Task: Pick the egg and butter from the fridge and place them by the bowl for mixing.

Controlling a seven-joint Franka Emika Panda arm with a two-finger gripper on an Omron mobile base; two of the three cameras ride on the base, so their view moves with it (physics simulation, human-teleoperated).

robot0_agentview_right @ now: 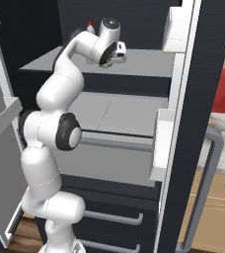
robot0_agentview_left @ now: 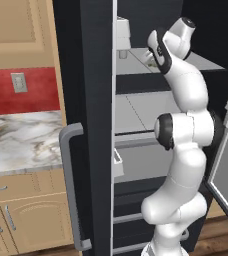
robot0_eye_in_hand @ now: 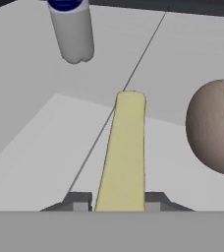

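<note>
Item: butter (robot0_eye_in_hand: 124, 152), clamped in my jaws on the upper fridge shelf.

Nearest me in the hand view, the two dark fingertips (robot0_eye_in_hand: 78, 202) sit tight against either side of the pale yellow stick, which runs straight away from them along the grey shelf (robot0_eye_in_hand: 35, 142). Just to its right, apart from it, I see the egg (robot0_eye_in_hand: 214, 127), a tan ball resting on the same shelf. Farther back and to the left stands a white bottle (robot0_eye_in_hand: 73, 29) with a blue label. From the right base view I see the gripper (robot0_agentview_right: 118, 55) reached in over the upper shelf of the fridge (robot0_agentview_right: 183, 148), doors swung open. In the left base view, the marble tabletop (robot0_agentview_left: 21, 140) lies left of the fridge.
</note>
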